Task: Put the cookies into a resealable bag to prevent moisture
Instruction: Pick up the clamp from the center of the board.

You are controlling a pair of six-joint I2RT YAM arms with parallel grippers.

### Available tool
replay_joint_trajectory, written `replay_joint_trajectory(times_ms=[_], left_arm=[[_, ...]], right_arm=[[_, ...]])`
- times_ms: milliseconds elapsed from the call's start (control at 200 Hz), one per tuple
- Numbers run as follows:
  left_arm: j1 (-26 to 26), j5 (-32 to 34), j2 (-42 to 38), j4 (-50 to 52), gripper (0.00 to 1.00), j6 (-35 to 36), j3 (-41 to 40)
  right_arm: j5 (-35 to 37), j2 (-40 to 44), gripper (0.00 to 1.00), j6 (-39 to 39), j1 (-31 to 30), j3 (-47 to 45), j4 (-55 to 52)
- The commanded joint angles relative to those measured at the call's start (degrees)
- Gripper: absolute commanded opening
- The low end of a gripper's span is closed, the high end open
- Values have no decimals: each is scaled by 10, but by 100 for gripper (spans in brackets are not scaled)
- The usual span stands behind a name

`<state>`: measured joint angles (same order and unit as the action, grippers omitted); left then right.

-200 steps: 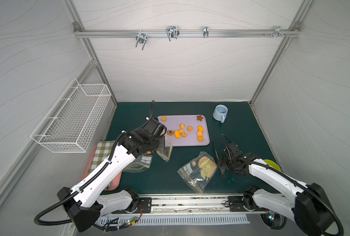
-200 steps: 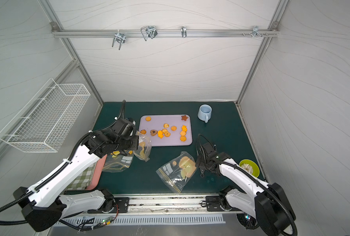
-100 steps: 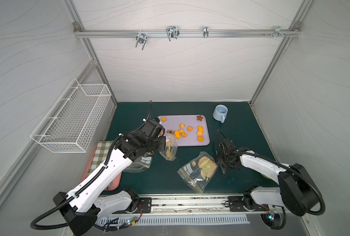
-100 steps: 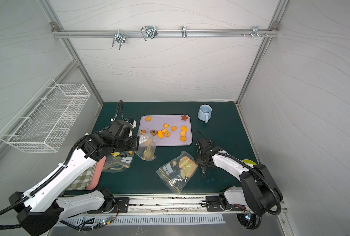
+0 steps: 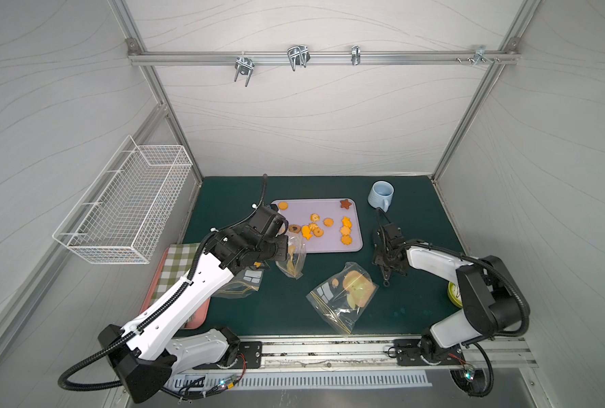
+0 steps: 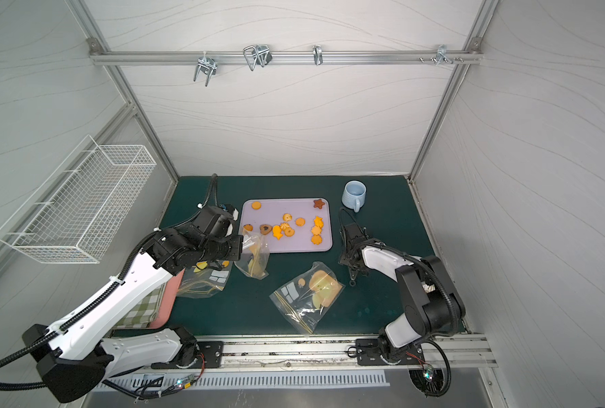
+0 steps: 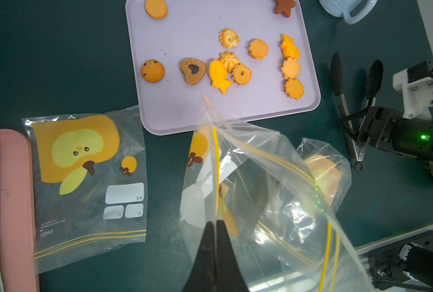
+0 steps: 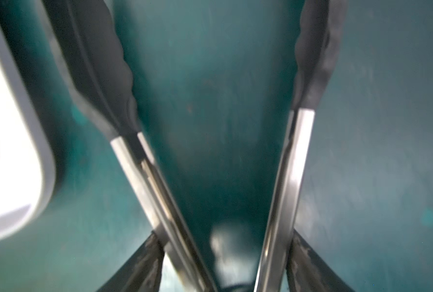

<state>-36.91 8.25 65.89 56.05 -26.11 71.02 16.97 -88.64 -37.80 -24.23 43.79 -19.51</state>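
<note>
Several orange cookies [image 5: 317, 229] [image 6: 287, 229] [image 7: 235, 68], plus a brown star and a brown heart, lie on a lavender tray [image 5: 329, 208] [image 7: 185, 106]. My left gripper [image 5: 287, 247] [image 7: 216, 223] is shut on the rim of a clear resealable bag [image 5: 291, 259] [image 6: 255, 259] [image 7: 261, 189]. It holds the bag upright at the tray's near left corner. My right gripper [image 5: 385, 263] [image 8: 228, 252] is just right of the tray. Its fingers [image 8: 144, 260] press on the two arms of metal tongs [image 5: 386, 277] [image 7: 347, 113] [image 8: 286, 177], whose black tips stand apart with nothing between them.
Two more printed bags lie flat, one at the front middle [image 5: 343, 295] and one under my left arm [image 5: 244, 282] [image 7: 84, 177]. A blue mug [image 5: 381, 196] stands right of the tray. A pink tray with a checked cloth [image 5: 173, 268], a wire basket [image 5: 128, 201] and a yellow-green dish [image 5: 453, 291] sit at the sides.
My left gripper has kept the bag at the tray's near corner. My right arm has swung round, and its gripper has moved the tongs towards the back beside the tray.
</note>
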Motion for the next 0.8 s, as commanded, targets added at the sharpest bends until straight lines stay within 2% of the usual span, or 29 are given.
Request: replay_joint_trajectory(times_ms=[0,115,225,395,510,655,795], left_arm=[[0,13,-6,4,0,4,22],[0,14,-7,4,0,4,21],[0,17,-6,4,0,5,21],[0,23,-12,-4,0,13,20],[1,44,-49,-48,0,50,1],[20,101,-29,17,0,79,62],[32,204,30,72,0,147,145]], right_arm=[[32,-25,75,-2,3,7,32],[38,-31,80,-3,-4,2,46],[44,-34,80,-5,-7,1,47],[46,-33,72,-5,-10,-2,49],[51,1,69,1,-14,-15,56],[56,88,69,20,-14,-41,55],[39,175,68,36,-17,-59,40]])
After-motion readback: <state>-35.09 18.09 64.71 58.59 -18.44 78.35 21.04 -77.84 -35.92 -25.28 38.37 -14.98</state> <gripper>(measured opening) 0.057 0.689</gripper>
